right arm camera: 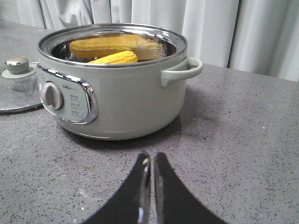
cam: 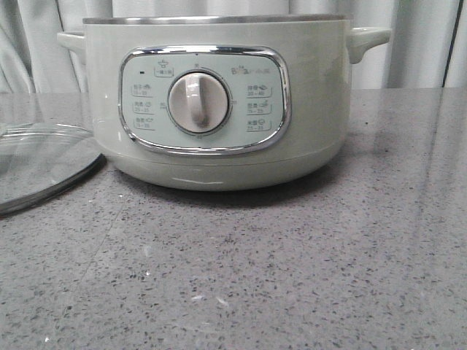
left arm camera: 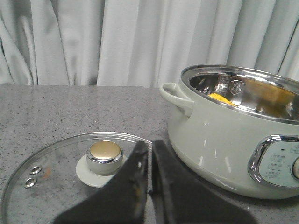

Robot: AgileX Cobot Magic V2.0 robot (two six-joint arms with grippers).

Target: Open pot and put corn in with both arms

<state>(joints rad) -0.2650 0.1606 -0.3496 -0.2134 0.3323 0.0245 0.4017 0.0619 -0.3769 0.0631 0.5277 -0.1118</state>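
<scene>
The pale grey-green pot (cam: 219, 102) stands uncovered on the table, dial toward the front camera. It also shows in the left wrist view (left arm camera: 224, 135) and the right wrist view (right arm camera: 126, 102). The yellow corn (right arm camera: 114, 58) lies inside it, and a sliver of corn (left arm camera: 219, 99) shows past the rim. My left gripper (left arm camera: 150, 145) is shut and empty, above the rim of the glass lid. My right gripper (right arm camera: 152, 156) is shut and empty over bare table, short of the pot. Neither gripper appears in the front view.
The flat glass lid (cam: 40, 164) lies on the table left of the pot, its knob (left arm camera: 104, 156) up; the lid (right arm camera: 16, 91) also shows beside the pot. Grey speckled table (cam: 292, 270) all round. Pale curtains (left arm camera: 117, 42) hang behind.
</scene>
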